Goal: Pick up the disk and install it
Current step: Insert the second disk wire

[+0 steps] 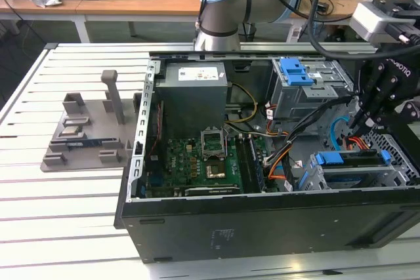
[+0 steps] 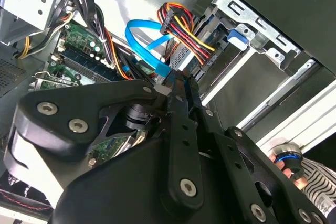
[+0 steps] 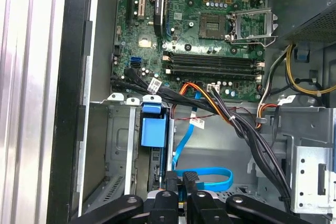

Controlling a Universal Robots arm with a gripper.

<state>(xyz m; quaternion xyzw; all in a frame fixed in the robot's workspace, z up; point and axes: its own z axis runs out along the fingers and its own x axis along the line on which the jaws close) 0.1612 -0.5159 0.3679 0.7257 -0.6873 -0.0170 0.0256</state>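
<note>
The disk [image 1: 348, 159] lies in the lower drive cage at the case's front corner, on the exterior view's right, with its blue side rails showing. The first wrist view looks down on its blue bracket [image 3: 154, 129] in the cage slot. My gripper [image 1: 358, 122] hangs inside the case just above and behind that cage. In both wrist views its black fingers [image 2: 180, 80] meet at the tips, shut, with nothing visibly between them. The gripper [image 3: 181, 180] sits next to a looped blue data cable [image 3: 210, 176].
The open computer case [image 1: 262, 221] lies on a slatted white table. Inside are a grey power supply box [image 1: 195, 93], the green motherboard [image 1: 197, 159], an upper cage with a blue latch [image 1: 295, 70] and a bundle of coloured wires [image 2: 184, 30]. A grey fixture [image 1: 85, 132] sits left of the case.
</note>
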